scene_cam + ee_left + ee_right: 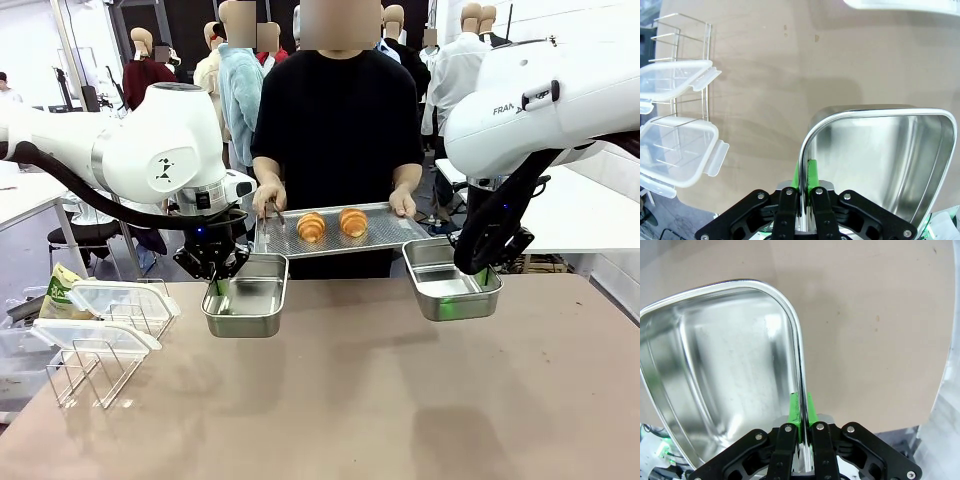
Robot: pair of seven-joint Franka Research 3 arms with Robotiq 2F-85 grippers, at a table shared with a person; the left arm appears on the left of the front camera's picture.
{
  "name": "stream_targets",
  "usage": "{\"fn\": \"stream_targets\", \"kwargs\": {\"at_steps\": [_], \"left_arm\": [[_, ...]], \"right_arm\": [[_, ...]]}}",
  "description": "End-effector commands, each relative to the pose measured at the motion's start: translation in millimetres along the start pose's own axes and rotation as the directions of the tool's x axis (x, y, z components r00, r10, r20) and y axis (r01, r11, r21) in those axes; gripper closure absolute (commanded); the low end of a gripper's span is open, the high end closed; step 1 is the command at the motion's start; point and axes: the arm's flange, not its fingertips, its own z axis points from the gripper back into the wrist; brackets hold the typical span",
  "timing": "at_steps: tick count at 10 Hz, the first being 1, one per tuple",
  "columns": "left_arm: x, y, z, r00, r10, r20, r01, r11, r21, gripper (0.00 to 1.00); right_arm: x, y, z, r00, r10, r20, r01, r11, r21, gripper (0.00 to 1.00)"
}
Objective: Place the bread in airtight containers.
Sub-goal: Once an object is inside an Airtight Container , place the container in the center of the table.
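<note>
Two golden-brown bread rolls (312,226) (353,222) lie on a flat metal tray (385,235) that a person holds with both hands at the far table edge. My left gripper (213,283) is shut on the left wall of one steel airtight container (246,296), held just above the table. In the left wrist view that container (880,160) is empty, its rim pinched by the gripper (804,172). My right gripper (483,275) is shut on the right wall of the second container (448,280), also empty (725,370) with its rim gripped (801,407).
A wire rack (100,365) stands at the table's left with two clear plastic clip lids (120,297) (90,335) resting on it; the lids (675,82) (677,152) also appear in the left wrist view. The brown table (380,400) stretches toward the front.
</note>
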Motion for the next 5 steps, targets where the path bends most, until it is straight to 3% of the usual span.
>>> {"fn": "stream_targets", "kwargs": {"at_steps": [1,5], "left_arm": [[0.1,0.7,2.1,1.000,0.000,0.005,0.000,1.000,0.002,1.00],[0.1,0.7,2.1,1.000,0.000,0.005,0.000,1.000,0.002,1.00]], "right_arm": [[-3.0,-0.6,1.2,1.000,0.000,0.004,0.000,1.000,-0.002,1.00],[-3.0,-0.6,1.2,1.000,0.000,0.004,0.000,1.000,-0.002,1.00]]}}
